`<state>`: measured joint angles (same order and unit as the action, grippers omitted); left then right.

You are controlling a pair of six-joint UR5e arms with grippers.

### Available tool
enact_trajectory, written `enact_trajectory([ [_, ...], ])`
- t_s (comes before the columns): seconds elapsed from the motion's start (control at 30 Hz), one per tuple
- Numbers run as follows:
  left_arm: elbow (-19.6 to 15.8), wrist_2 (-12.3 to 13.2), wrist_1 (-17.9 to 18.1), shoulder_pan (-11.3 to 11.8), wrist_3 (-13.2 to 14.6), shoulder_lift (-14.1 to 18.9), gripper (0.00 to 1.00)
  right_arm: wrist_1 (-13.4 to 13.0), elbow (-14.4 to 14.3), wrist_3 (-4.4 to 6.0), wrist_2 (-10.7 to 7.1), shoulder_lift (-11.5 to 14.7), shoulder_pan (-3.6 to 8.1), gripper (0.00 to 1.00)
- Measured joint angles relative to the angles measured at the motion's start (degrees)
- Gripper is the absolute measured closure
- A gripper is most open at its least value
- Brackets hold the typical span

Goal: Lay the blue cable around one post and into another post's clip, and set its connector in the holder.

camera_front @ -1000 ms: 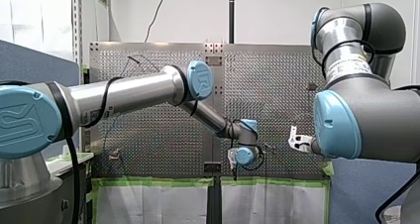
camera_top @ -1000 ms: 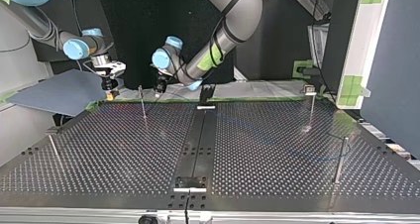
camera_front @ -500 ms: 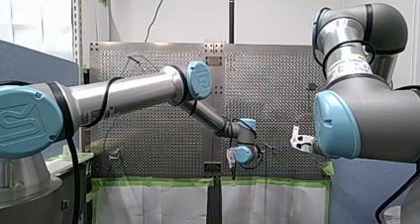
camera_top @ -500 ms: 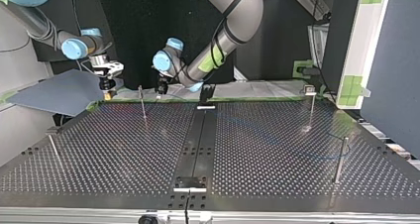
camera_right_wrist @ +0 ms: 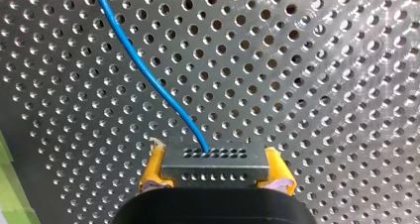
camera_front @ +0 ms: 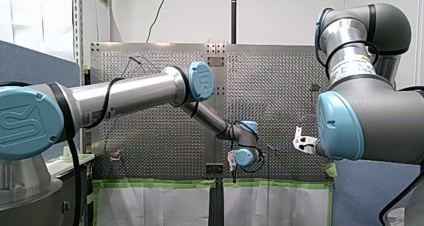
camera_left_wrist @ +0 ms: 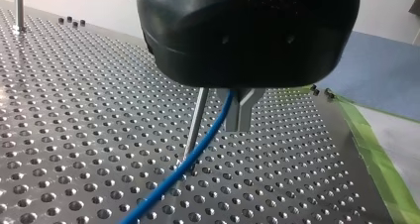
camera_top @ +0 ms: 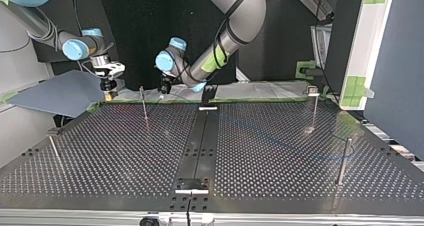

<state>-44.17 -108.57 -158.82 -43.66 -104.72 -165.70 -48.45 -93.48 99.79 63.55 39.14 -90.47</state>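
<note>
Left claw (camera_left_wrist: 241,116) meets blue cable (camera_left_wrist: 198,154) hidden beneath its black housing (camera_left_wrist: 247,30).

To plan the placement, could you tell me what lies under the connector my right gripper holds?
Only perforated table shows around the connector, with the blue cable leaving it; the patch straight beneath is covered.

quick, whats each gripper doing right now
My left gripper: shut on the thin blue cable.
My right gripper: shut on the grey perforated connector block.
</note>
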Motion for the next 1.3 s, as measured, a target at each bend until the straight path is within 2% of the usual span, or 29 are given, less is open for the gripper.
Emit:
enact_trajectory([
  [0.13,-0.09,0.06,0.06,-0.04,0.23,0.0,0.89,0.73,0.0,-0.15,0.6,-0.04,-0.17,1.0],
  [0.2,-0.09,0.06,0.07,-0.09,0.28,0.0,0.8,1.12,0.0,-0.1,1.3,-0.07,-0.09,1.0],
  [0.23,-0.09,0.05,0.07,-0.1,0.28,0.0,0.8,1.33,0.0,-0.04,1.69,-0.09,0.0,1.0],
  [0.3,-0.1,0.06,0.09,-0.12,0.35,0.02,0.65,1.89,0.0,0.18,2.64,-0.12,0.27,1.0],
  [0.33,-0.1,0.06,0.09,-0.16,0.44,0.04,0.65,2.12,0.01,0.3,3.01,-0.13,0.41,1.0],
  [0.37,-0.12,0.07,0.1,-0.21,0.66,0.05,0.58,2.36,0.02,0.5,3.44,-0.16,0.58,1.0],
  [0.4,-0.14,0.07,0.1,-0.26,0.91,0.04,0.46,2.49,0.02,0.67,3.69,-0.18,0.71,1.0],
  [0.47,-0.21,0.07,0.08,-0.4,1.68,0.03,0.46,2.7,0.01,0.97,4.06,-0.22,0.95,1.0],
  [0.5,-0.24,0.06,0.07,-0.44,2.02,0.05,0.2,2.76,0.01,1.04,4.14,-0.23,1.04,1.0],
  [0.53,-0.27,0.07,0.05,-0.5,2.33,0.07,0.2,2.81,0.01,1.1,4.2,-0.26,1.12,1.0],
  [0.6,-0.44,0.34,0.01,-0.71,3.05,0.12,0.04,2.84,0.01,1.21,4.27,-0.29,1.28,1.0],
  [0.67,-0.87,0.86,-0.07,-1.02,3.84,0.35,0.0,2.8,0.03,1.37,4.29,-0.39,1.42,1.0],
  [0.83,-3.1,2.3,-0.03,-1.73,6.12,2.13,0.0,2.28,0.02,1.74,4.31,-0.57,1.62,1.0],
  [0.97,-4.9,3.27,0.34,-1.85,6.3,4.24,0.0,2.07,0.01,1.82,4.26,-0.65,1.7,1.0],
  [1.2,-2.43,3.06,-0.62,-1.47,5.92,5.07,0.0,1.99,0.01,1.9,4.27,-0.74,1.82,1.0],
  [1.3,-2.57,2.85,-0.76,-1.46,5.85,5.08,0.0,2.05,0.0,1.91,4.22,-0.74,1.83,1.0],
])
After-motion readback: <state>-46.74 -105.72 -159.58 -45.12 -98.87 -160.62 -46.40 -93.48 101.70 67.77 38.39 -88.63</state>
